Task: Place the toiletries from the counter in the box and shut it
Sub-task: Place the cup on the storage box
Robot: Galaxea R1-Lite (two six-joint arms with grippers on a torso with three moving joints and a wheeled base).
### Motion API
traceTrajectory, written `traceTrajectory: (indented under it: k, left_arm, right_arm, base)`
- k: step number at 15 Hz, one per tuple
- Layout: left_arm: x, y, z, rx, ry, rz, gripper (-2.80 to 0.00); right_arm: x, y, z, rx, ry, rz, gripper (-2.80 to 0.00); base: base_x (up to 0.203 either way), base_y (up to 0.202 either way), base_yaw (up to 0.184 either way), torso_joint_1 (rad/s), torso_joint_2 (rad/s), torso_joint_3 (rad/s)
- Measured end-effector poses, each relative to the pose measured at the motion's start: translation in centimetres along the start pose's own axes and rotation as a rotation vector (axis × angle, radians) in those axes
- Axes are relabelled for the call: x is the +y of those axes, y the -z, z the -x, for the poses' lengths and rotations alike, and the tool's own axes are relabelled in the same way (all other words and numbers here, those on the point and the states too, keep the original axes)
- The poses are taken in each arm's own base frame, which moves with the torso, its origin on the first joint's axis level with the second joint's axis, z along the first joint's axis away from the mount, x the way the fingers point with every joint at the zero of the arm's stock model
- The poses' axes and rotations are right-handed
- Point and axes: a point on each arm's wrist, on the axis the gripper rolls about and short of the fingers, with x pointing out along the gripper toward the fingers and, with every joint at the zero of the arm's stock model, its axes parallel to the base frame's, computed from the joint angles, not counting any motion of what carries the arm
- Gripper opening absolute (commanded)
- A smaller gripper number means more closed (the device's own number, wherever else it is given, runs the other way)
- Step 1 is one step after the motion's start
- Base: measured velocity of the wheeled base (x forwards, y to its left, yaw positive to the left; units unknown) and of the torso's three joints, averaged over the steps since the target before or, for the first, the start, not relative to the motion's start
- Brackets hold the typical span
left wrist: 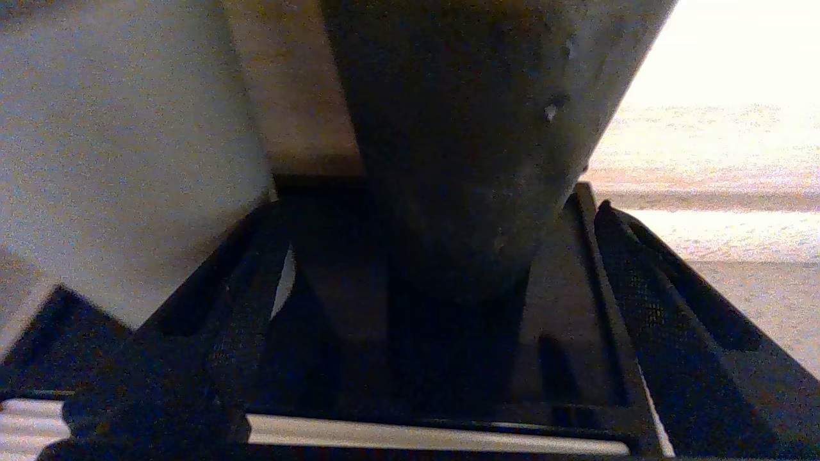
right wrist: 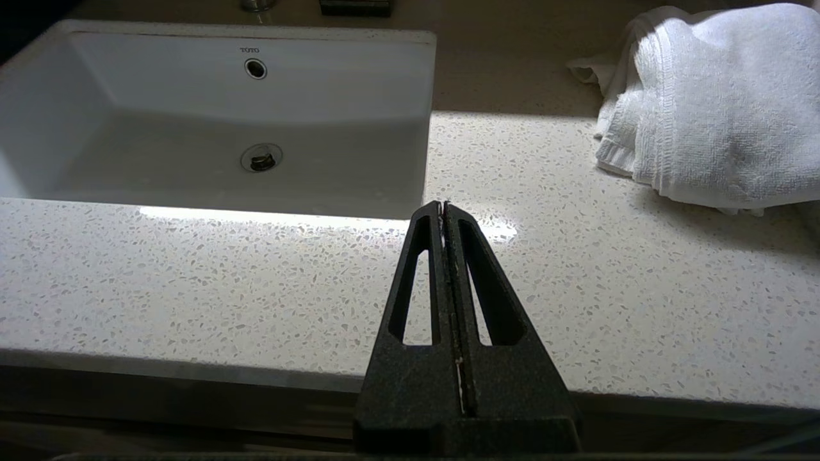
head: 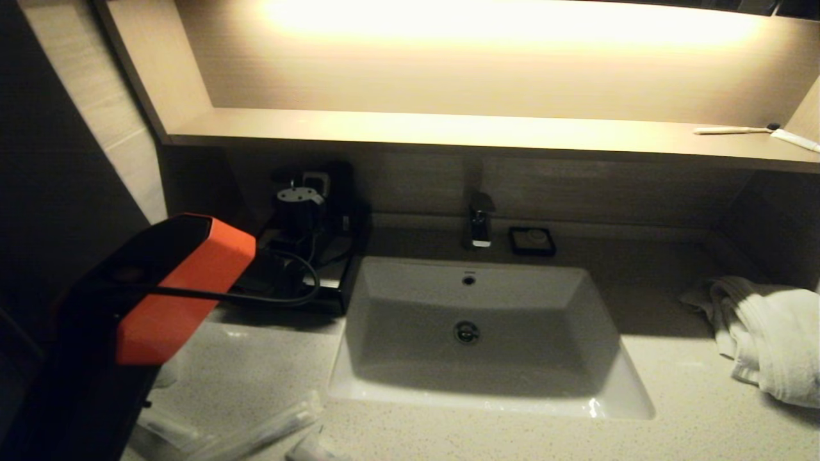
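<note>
My left arm's orange and black wrist (head: 186, 282) hangs over the black box (head: 333, 296) at the back left of the counter (head: 672, 410) and hides part of it. The left gripper (left wrist: 442, 214) is open, its fingers (left wrist: 666, 314) spread wide over the box's dark compartments (left wrist: 564, 346) with a dark cylinder between them. Clear-wrapped sticks (head: 262, 432) and a small white tube (head: 311, 449) lie on the counter at the near left. My right gripper (right wrist: 443, 208) is shut and empty above the counter's front edge (right wrist: 192, 275).
The white basin (head: 474, 390) fills the middle, with a tap (head: 479, 225) and a black soap dish (head: 532, 241) behind it. A dark cylinder (head: 298, 206) stands in the box. A white towel (head: 769, 333) lies at the right. The lit shelf (head: 448, 131) overhangs the back.
</note>
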Motion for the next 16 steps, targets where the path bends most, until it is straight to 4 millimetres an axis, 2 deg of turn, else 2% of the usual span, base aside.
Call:
traceTrajectory:
  k: [6, 12, 13, 16]
  left_arm:
    - [0.5, -1.0, 2.1, 0.021, 0.001, -0.003, 0.00]
    - [1.7, -3.2, 6.6, 0.073, 0.006, -0.007, 0.00]
    - [1.8, -3.4, 7.3, 0.078, 0.006, -0.008, -2.80]
    - [2.2, -3.5, 8.8, 0.095, 0.005, -0.002, -2.80]
  right_arm:
    - [0.0, 0.0, 0.0, 0.000, 0.000, 0.000, -2.80]
    - [0.0, 0.0, 0.0, 0.000, 0.000, 0.000, -2.80]
    - [0.0, 0.0, 0.0, 0.000, 0.001, 0.000, -2.80]
    - [0.0, 0.0, 0.0, 0.000, 0.001, 0.000, -2.80]
  base:
    - [0.000, 0.000, 0.000, 0.000, 0.00, 0.000]
    - [0.000, 0.000, 0.000, 0.000, 0.00, 0.000]
    - [0.000, 0.000, 0.000, 0.000, 0.00, 0.000]
    - [0.000, 0.000, 0.000, 0.000, 0.00, 0.000]
